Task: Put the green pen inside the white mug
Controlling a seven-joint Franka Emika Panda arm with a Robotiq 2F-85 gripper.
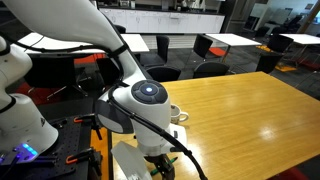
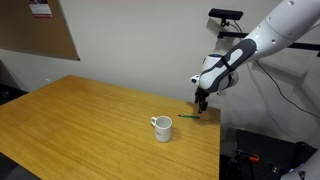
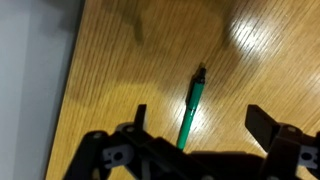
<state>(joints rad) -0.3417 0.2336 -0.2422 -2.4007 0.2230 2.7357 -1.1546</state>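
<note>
The tool [image 3: 200, 112] is hovering, spread wide, astride the green pen [image 3: 192, 100] lying on the table [image 3: 120, 60], seemingly lining up a pinch.

Light wooden table [image 2: 80, 120] took up the near ground. Corkboard [image 2: 40, 35] hung on the far-left wall, a paper [image 2: 40, 8] pinned at its top. Black chairs [image 1: 210, 47] and white tables [image 1: 232, 40] stood far behind.
</note>
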